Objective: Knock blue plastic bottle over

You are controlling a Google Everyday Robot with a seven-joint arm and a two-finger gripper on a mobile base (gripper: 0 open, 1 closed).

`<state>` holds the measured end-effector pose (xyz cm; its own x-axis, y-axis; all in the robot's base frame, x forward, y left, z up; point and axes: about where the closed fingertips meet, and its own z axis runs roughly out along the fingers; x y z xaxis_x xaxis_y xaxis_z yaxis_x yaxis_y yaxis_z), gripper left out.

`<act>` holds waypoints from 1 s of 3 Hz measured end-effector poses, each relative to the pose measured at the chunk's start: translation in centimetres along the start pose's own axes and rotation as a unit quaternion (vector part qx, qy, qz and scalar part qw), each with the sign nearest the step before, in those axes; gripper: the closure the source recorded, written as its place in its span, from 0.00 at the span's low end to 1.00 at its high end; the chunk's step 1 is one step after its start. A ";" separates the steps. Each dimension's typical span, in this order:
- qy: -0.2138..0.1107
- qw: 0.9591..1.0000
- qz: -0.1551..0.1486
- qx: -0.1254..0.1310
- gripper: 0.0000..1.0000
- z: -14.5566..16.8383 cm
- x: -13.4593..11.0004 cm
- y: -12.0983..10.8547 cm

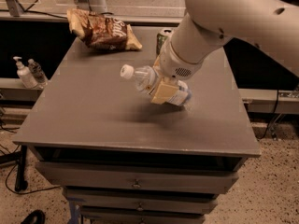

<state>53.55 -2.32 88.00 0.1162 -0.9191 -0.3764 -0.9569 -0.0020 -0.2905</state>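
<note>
The blue plastic bottle (142, 77) is clear with a white cap. It is tilted steeply over the middle of the grey table (84, 115), cap pointing left and base low near the tabletop on the right. My gripper (164, 90) comes in from the upper right and is opening around the bottle's lower body. One tan finger pad (162, 92) lies across the front of the label. The far finger is hidden behind the bottle.
A green drink can (163, 35) stands just behind my wrist. A brown chip bag (100, 29) lies at the table's back left. A white pump bottle (21, 73) and a small clear bottle (36, 71) stand on a ledge to the left. Drawers sit below the front edge.
</note>
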 end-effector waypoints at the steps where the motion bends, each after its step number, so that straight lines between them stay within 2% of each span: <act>1: 0.000 1.000 0.003 -0.011 0.59 1.4 -0.1 0.9; 3: -0.020 0.999 0.015 -0.025 0.13 2.5 -1.3 2.0</act>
<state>52.15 -0.18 85.72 0.0960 -0.9028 -0.4193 -0.9720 0.0058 -0.2349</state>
